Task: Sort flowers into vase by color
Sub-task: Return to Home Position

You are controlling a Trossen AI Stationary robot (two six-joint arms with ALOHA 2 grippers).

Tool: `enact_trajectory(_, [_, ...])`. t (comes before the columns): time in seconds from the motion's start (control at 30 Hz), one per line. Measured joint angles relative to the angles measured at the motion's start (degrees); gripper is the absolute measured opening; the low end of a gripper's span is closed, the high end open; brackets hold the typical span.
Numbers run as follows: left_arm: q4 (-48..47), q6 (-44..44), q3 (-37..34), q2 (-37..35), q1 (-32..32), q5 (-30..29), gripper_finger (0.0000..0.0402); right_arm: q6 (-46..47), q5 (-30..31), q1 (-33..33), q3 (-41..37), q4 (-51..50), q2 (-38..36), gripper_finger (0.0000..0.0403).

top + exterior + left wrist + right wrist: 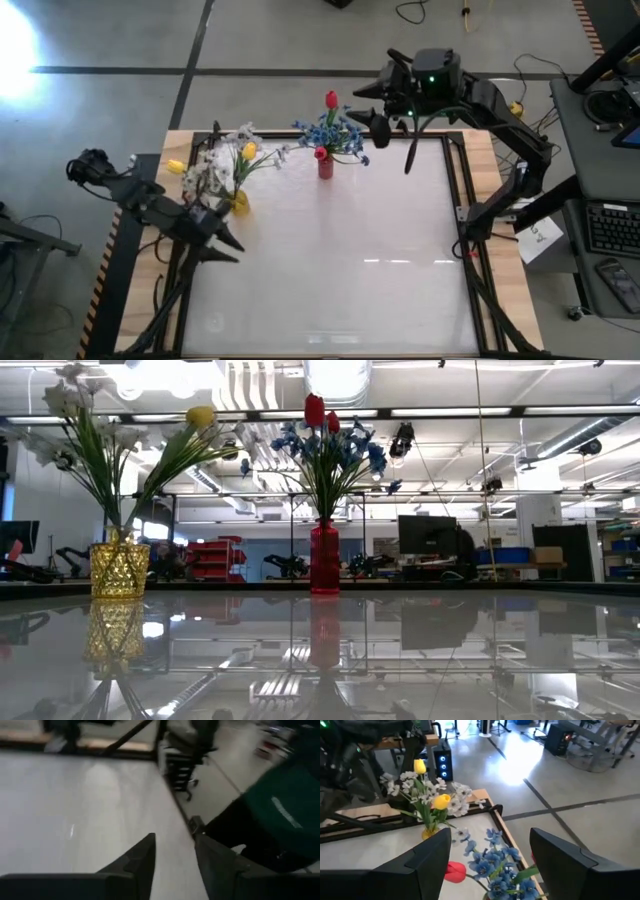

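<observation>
Fingers (141,861) of left gripper (228,243): stood a little apart, gripped nothing. Hung over left side of white table (330,275), tips pointed toward its middle, just beside yellow vase (240,204). Touching it or not: could not be told.

Fingers (427,862) of right gripper (362,108): spread wide, held nothing. Hovered at far edge of table, just right of blue blossoms (340,135) in high view. Looked down past them from above in its own wrist view.

Flowers: stood in two vases near far edge, side by side and apart.

Yellow vase (119,570), at left: faceted, upright. Held yellow tulips (201,416) and white sprays (65,400), stems fanned outward. Showed in right wrist view with two yellow tulips (441,801) among white sprays (456,804).

Red vase (324,557), nearer middle: slim, upright. Held red tulips (314,410) and blue blossoms (345,452), with red tulips topping the bunch in low view. Marked in high view by red vase (325,166) under one red tulip (331,99).

Both vases: mirrored in glossy tabletop in low view.
</observation>
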Motion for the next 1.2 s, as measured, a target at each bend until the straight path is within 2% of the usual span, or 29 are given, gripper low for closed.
enact_trajectory(0.2, [17.9, 4.8, -8.8, 0.5, 0.3, 4.9, 0.0027, 1.4, -0.1, 2.6, -0.5, 1.0, -0.1, 0.024])
enact_trajectory(0.27, [23.1, 4.5, -12.2, 0.7, 0.3, 5.2, 0.0008, 2.0, -0.2, 3.7, -1.6, 2.9, -0.1, 0.0231])
enact_trajectory(0.4, [31.5, 4.4, -17.6, 0.6, 0.3, 5.1, 0.0009, 2.8, -0.4, 5.9, -6.6, 10.4, -0.7, 0.0208])
enact_trajectory(0.63, [32.3, 4.1, -20.7, 0.8, 0.3, 4.7, 0.0004, 4.4, -0.3, 9.3, -19.9, 23.7, -5.0, 0.0153])
enact_trajectory(0.73, [32.1, -1.7, -21.2, 1.8, 0.2, 4.8, 0.0005, 5.1, -0.1, 10.6, -26.1, 31.4, -7.5, 0.0124])
enact_trajectory(0.83, [32.4, -7.0, -21.2, 3.3, 0.2, 4.8, 0.0005, 5.5, 3.9, 11.8, -31.7, 39.4, -10.0, 0.0095])
enact_trajectory(1.03, [37.0, 3.4, -21.9, 5.9, 0.1, 8.7, 0.0005, 1.8, 6.8, 13.8, -42.4, 49.6, -13.5, 0.0053])
enact_trajectory(1.2, [35.2, 4.0, -24.1, 4.2, 0.2, 12.7, 0.0005, 0.1, 12.9, 15.2, -49.3, 56.2, -19.6, 0.0043])
